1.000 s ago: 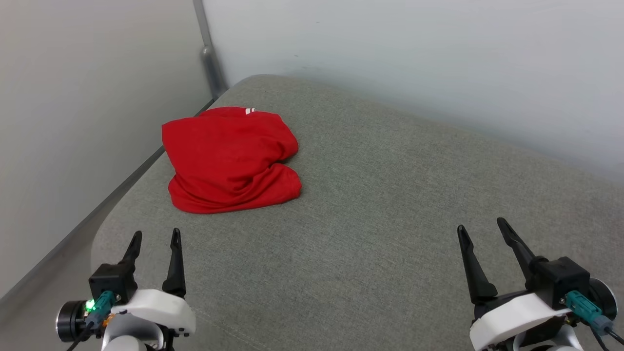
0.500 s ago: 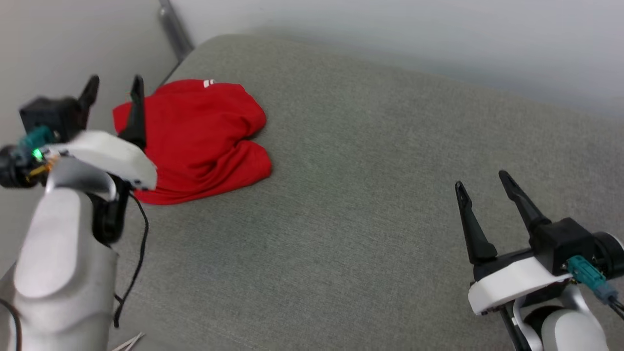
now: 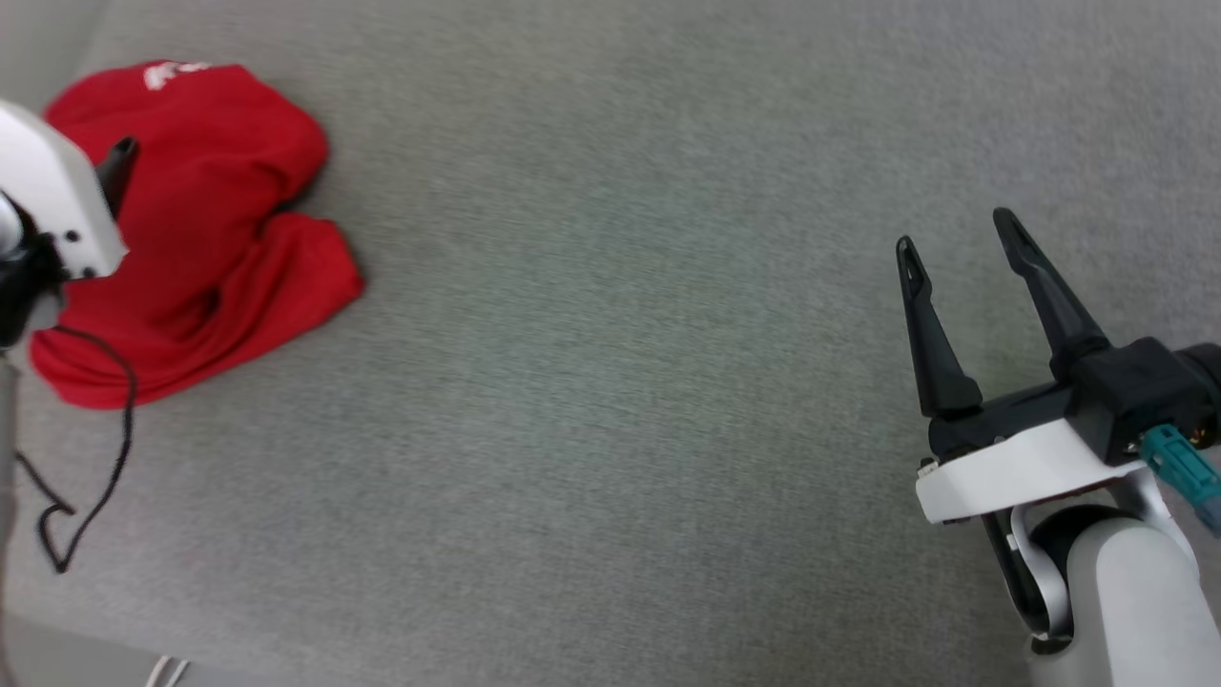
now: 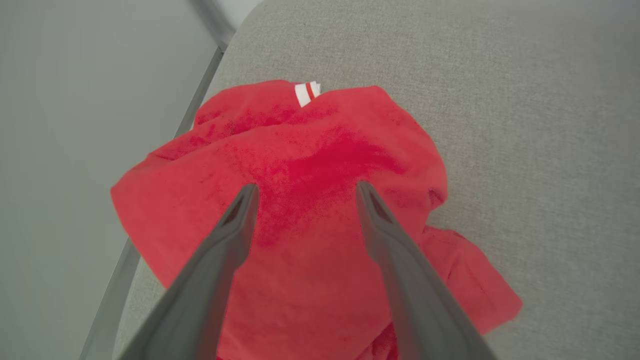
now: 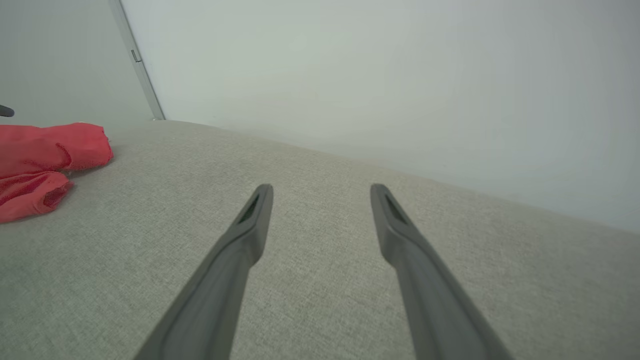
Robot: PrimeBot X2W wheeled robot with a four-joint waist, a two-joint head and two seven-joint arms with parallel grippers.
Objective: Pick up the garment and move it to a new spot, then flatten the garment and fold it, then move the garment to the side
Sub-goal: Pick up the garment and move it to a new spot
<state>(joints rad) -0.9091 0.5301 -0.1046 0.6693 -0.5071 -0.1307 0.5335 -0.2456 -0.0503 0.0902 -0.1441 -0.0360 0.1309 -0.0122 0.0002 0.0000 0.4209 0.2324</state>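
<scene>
The garment (image 3: pixel 210 219) is a crumpled red heap at the far left of the grey cushion, with a bit of red-white striped trim (image 4: pixel 306 93) showing at its far edge. My left gripper (image 4: pixel 306 186) hovers over the heap's middle, open, with nothing between its fingers. In the head view one of its dark fingers (image 3: pixel 116 162) and its white wrist shell (image 3: pixel 48 200) show in front of the garment. My right gripper (image 3: pixel 955 229) stands open and empty above bare cushion at the right, far from the garment (image 5: pixel 45 150).
The grey fabric cushion (image 3: pixel 620 382) spreads wide between the two grippers. Pale walls (image 5: pixel 350 75) meet at a metal post (image 5: pixel 135 60) just behind the garment. A black cable (image 3: pixel 95 458) hangs from the left arm. The cushion's front edge (image 3: pixel 95 639) runs at the lower left.
The head camera has tipped down and turned, shifting the whole picture. My left arm has reached forward over the garment. The garment lies as before; both grippers stay open.
</scene>
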